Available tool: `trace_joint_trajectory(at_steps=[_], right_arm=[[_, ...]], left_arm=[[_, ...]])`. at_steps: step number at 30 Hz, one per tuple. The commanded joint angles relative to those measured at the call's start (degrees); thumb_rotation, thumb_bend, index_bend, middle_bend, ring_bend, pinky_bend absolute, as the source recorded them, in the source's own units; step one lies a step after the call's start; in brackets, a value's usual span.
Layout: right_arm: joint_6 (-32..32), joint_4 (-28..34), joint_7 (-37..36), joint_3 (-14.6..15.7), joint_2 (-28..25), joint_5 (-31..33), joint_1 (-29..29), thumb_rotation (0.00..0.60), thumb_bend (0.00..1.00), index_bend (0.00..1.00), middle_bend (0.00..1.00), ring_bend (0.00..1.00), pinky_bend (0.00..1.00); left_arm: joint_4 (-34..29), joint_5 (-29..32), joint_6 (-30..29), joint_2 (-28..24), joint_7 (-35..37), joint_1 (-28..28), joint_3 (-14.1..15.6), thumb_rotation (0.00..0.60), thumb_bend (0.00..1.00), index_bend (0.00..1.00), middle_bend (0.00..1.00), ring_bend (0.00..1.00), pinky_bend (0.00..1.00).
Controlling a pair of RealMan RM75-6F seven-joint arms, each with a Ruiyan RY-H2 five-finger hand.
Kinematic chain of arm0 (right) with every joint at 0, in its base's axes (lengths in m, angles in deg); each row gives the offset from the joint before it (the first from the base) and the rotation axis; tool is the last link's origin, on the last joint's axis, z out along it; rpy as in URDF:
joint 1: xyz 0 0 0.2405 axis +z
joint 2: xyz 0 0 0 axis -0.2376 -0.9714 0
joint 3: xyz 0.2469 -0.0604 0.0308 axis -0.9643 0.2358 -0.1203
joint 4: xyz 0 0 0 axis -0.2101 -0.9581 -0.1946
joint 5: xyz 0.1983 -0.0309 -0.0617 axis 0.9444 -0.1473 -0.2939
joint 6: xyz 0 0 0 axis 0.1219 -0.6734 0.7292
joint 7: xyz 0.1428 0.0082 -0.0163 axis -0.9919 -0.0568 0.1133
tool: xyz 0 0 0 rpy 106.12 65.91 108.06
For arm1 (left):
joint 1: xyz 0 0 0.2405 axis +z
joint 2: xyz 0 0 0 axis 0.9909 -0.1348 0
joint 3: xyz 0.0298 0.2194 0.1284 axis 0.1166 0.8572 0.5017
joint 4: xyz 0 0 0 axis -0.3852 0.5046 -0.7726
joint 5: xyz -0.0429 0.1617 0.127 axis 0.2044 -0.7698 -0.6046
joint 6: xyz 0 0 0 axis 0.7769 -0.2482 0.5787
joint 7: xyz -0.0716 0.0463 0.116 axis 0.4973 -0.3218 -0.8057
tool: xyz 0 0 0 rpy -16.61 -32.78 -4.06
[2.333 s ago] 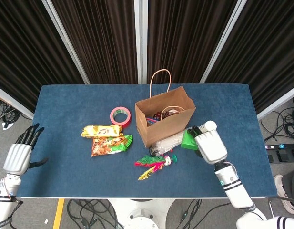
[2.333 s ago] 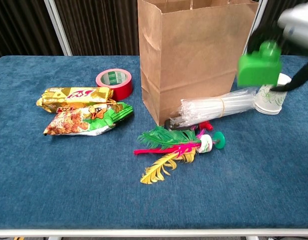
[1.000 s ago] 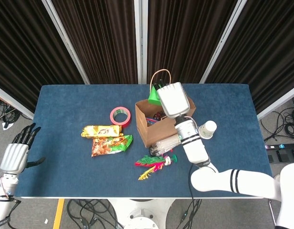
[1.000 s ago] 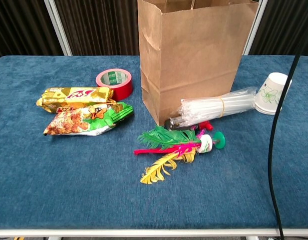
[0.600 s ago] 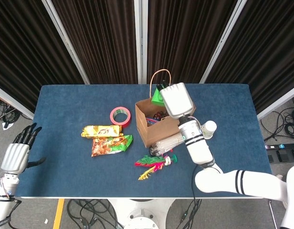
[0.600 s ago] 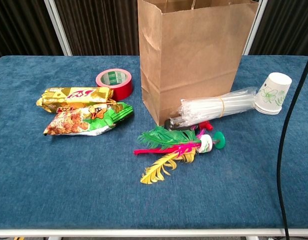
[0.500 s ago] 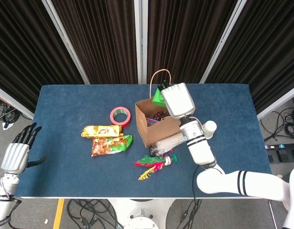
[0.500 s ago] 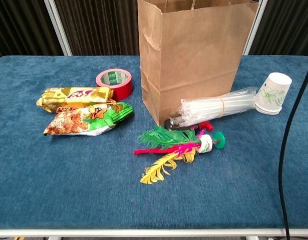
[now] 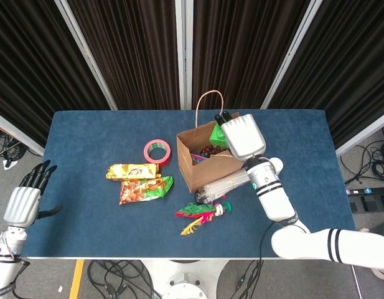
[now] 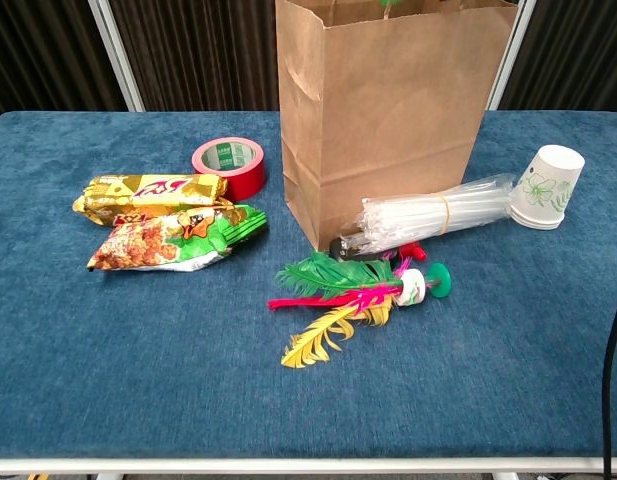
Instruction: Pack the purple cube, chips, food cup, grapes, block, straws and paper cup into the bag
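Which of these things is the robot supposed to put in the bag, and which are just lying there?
For the bag:
- green block, held over it by the right robot hand
- chips
- straws
- paper cup
- grapes, already inside

Just lying about:
- red tape roll
- feather shuttlecock

The left robot hand holds nothing.

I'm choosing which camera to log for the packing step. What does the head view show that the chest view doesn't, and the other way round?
Only the head view shows the right hand holding the green block over the bag's open top, the items inside, and the left hand open off the table's edge. Only the chest view shows the paper cup's flower print. Both show the bag, straws, chips, tape roll and feathered toy.
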Motion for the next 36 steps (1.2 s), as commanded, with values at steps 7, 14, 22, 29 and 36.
trace_joint_trajectory(at_steps=[7,14,22,29,36], right_arm=[[0.1,0.3,-3.0,0.0,-1.1,-0.4,-0.1,0.600,0.00,0.08,0.22,0.83,0.88],[-3.2,2.5,-4.9,-1.4,-2.6,-4.0,-0.6,0.600,0.00,0.08,0.24,0.83,0.88],[-8.7,7.5,-11.0,-4.9,-8.9,-9.4,-4.8,0.600,0.00,0.14,0.27,0.83,0.88],[-9.6,12.3,-9.6,3.2,-15.6,-16.5,-12.4,0.600,0.00,0.27,0.31,0.83,0.88],[-3.0,10.4,-11.3,12.5,-16.5,-19.3,-17.9,0.600,0.00,0.29,0.34,0.83,0.88]], left_arm=[[-0.1,-0.2,-0.1,0.1,-0.2,-0.1,0.0,0.600,0.08,0.11,0.09,0.04,0.20],[-0.1,-0.1,0.1,0.1,-0.3,-0.2,0.0,0.600,0.08,0.11,0.09,0.03,0.20],[-0.6,-0.2,-0.1,-0.1,-0.3,-0.3,-0.2,0.600,0.08,0.11,0.09,0.03,0.20],[-0.5,-0.2,-0.1,0.0,-0.1,-0.2,0.0,0.600,0.09,0.11,0.09,0.03,0.20],[-0.7,-0.4,-0.4,-0.2,0.1,-0.3,-0.1,0.600,0.08,0.11,0.09,0.03,0.20]])
